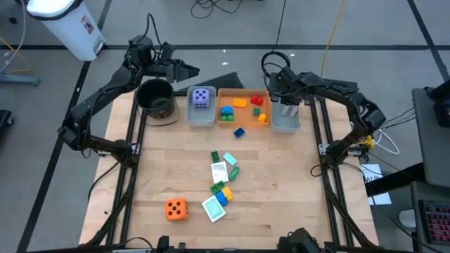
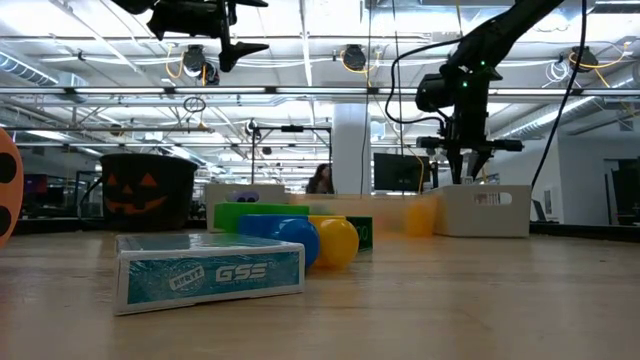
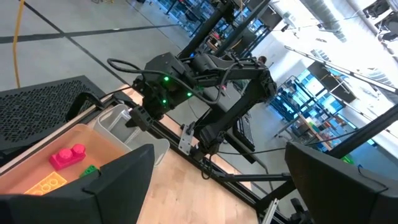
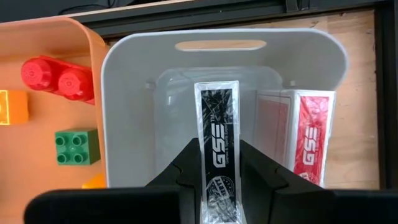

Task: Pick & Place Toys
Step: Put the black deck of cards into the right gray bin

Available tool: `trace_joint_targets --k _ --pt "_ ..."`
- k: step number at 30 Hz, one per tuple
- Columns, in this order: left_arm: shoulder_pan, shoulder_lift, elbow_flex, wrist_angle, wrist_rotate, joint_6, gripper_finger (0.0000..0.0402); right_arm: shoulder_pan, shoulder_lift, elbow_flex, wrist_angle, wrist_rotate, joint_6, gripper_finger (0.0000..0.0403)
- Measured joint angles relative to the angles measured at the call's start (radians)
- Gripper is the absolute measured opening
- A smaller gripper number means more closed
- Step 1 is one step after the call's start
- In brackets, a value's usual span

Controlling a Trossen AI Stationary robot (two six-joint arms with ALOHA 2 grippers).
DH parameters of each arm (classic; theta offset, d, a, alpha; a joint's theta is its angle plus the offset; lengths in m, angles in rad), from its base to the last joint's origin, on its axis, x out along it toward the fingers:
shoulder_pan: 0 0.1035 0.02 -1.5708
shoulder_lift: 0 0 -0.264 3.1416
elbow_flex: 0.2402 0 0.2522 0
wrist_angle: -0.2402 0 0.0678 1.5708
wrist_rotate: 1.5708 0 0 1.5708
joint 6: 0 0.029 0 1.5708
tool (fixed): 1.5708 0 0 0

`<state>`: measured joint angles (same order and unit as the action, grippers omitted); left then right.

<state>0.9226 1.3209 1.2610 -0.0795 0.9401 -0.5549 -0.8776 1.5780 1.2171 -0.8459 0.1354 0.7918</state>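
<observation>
Near edge of desk (image 1: 281, 211): orange die (image 1: 175, 209), scattered bricks and card packs (image 1: 221, 184). Far side: right gripper (image 4: 219, 163), jaws clenched on a black card pack (image 4: 217, 134) over the grey bin (image 4: 124, 68); left gripper (image 1: 188, 70), jaws released, above the black pot (image 1: 155, 98).

Past your left gripper (image 3: 211, 186), whose two dark fingers (image 3: 112, 186) stand wide apart, you look along the far edge of the wooden tabletop (image 3: 180, 180). The orange bin (image 3: 93, 140) sits nearest, holding a pink-red brick (image 3: 67, 155), a yellow-orange brick (image 3: 45, 182) and a green brick (image 3: 90, 169). Touching its far side stands the grey bin (image 3: 121, 121). Your right gripper (image 3: 134, 118) hangs at that grey bin's far end, its arm (image 3: 205, 68) showing green lights; its fingers are too dark to read here. A black perforated panel (image 3: 37, 112) lies beside the bins. Beyond the table you see grey floor and blue shelving.
</observation>
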Motion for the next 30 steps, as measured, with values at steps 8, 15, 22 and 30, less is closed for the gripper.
trace_joint_targets --k 8,15,22,30 --pt "-0.002 0.0 0.0 0.0 0.0 0.0 0.0367 -0.006 0.0 0.0 0.001 0.002 0.0 0.0055" --pt "-0.002 0.0 0.0 0.0 0.0 0.0 0.0367 -0.006 0.001 0.0 0.001 0.002 0.0 0.0055" --pt "-0.002 0.0 0.0 0.0 0.0 -0.002 0.0367 -0.006 0.001 0.0 0.001 0.022 0.0 0.0079" --pt "-0.002 0.0 0.0 0.0 0.0 -0.005 0.0367 -0.006 0.001 0.0 0.01 0.025 -0.02 0.0089"
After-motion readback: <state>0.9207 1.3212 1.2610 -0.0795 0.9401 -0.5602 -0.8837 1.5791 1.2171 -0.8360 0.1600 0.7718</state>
